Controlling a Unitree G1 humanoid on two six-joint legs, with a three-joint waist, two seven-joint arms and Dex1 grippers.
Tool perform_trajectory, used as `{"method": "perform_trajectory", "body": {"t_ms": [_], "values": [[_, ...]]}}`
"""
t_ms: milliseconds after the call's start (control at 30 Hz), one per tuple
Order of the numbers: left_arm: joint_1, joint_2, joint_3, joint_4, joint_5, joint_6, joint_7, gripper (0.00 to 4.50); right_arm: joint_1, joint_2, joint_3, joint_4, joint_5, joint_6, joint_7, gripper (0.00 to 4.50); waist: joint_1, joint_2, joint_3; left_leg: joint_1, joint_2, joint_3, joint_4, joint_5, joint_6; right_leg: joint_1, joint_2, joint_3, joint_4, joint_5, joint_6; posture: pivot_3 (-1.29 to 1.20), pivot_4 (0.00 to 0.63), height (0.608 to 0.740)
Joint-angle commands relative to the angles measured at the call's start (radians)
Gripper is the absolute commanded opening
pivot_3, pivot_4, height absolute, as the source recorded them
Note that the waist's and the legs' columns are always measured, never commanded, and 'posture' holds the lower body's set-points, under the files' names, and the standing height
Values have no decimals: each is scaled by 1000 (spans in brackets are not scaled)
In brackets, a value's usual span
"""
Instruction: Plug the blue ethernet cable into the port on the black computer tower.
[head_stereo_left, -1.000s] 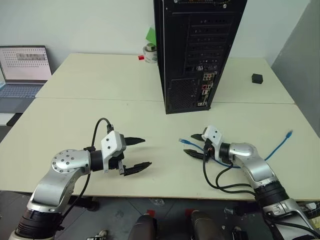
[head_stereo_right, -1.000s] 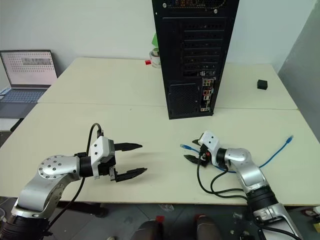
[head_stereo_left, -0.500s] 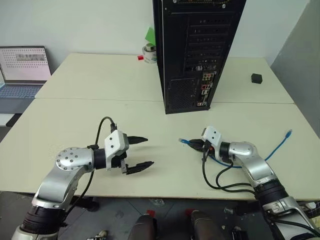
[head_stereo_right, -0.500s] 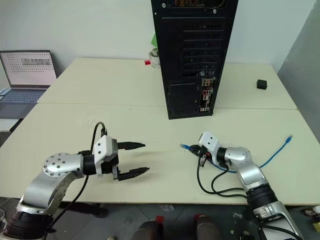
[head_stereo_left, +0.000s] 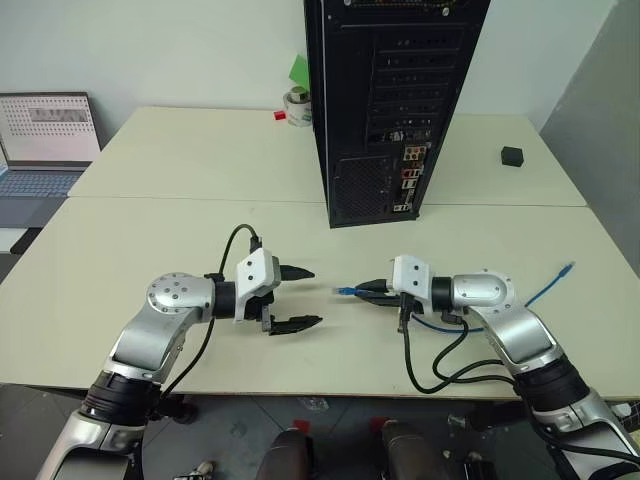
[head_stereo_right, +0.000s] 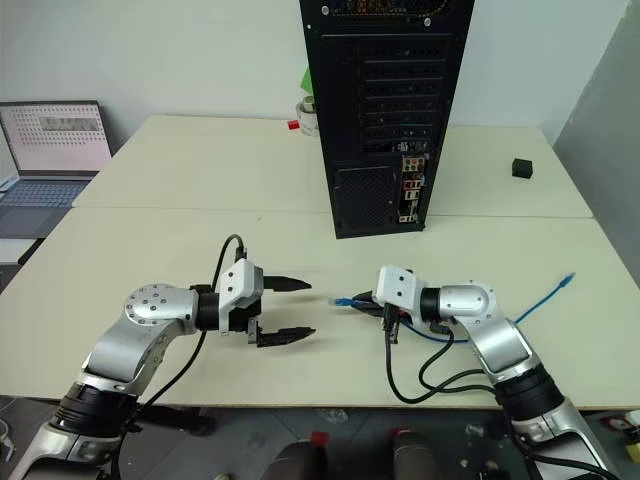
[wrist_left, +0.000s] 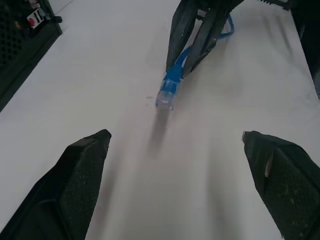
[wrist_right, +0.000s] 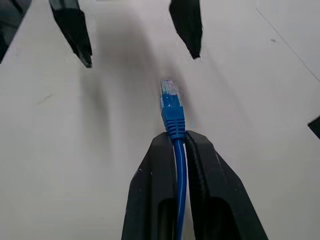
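1. The cable (head_stereo_left: 540, 292) has one plug (wrist_right: 169, 95) pinched in the right end effector (head_stereo_left: 372, 290). Its fingers are clamped on the cord just behind the boot, so the clear-blue plug sticks out past the tips, off the worktop (head_stereo_left: 200, 230) near the middle of its front edge.

2. The rest of the cord trails back under the right arm and runs toward the worktop's right edge, where the other plug (head_stereo_left: 568, 268) lies loose.

3. The left end effector (head_stereo_left: 298, 297) faces the plug from close by, fingers spread wide with nothing between them. The plug points into that gap but is apart from both fingers.

4. The tower (head_stereo_left: 395, 100) stands upright farther back, about mid-worktop, its rear panel turned this way. A column of coloured connectors (head_stereo_left: 410, 180) shows on the lower right of that panel. I can't pick out the network port itself from here.

5. To me this looks like the pick-up done and the insertion not begun; the two end effectors may be lining up for a handover or a re-grip.

6. Next, the plug needs carrying back to the connector column, squared to the port with its latch the right way round, then pushed straight in. The slack must not snag on the black arm cables (head_stereo_left: 440, 365).
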Motion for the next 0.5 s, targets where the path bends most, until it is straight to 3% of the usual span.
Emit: {"method": "perform_trajectory", "body": {"t_ms": [33, 100, 167, 500], "values": [[-32, -10, -7, 12, 0, -35, -33, 4500, -22, -11, 12, -63, 8, 11, 21, 18, 0, 0, 0, 0, 0, 0, 0, 0, 0, 0, 0, 0, 0, 0, 0, 0, 150, 740], [-40, -12, -12, 27, 3, -46, -46, 4500, -25, -14, 18, -69, 4, 10, 22, 18, 0, 0, 0, 0, 0, 0, 0, 0, 0, 0, 0, 0, 0, 0, 0, 0, 150, 740], [-44, -14, -14, 35, 3, -47, -59, 4131, -26, -14, 20, -76, 3, 13, 23, 18, 0, 0, 0, 0, 0, 0, 0, 0, 0, 0, 0, 0, 0, 0, 0, 0, 150, 740], [-49, -25, -25, 55, 25, -69, -79, 1855, -35, -3, 33, -93, 6, 20, 22, 17, 0, 0, 0, 0, 0, 0, 0, 0, 0, 0, 0, 0, 0, 0, 0, 0, 150, 740]]}}
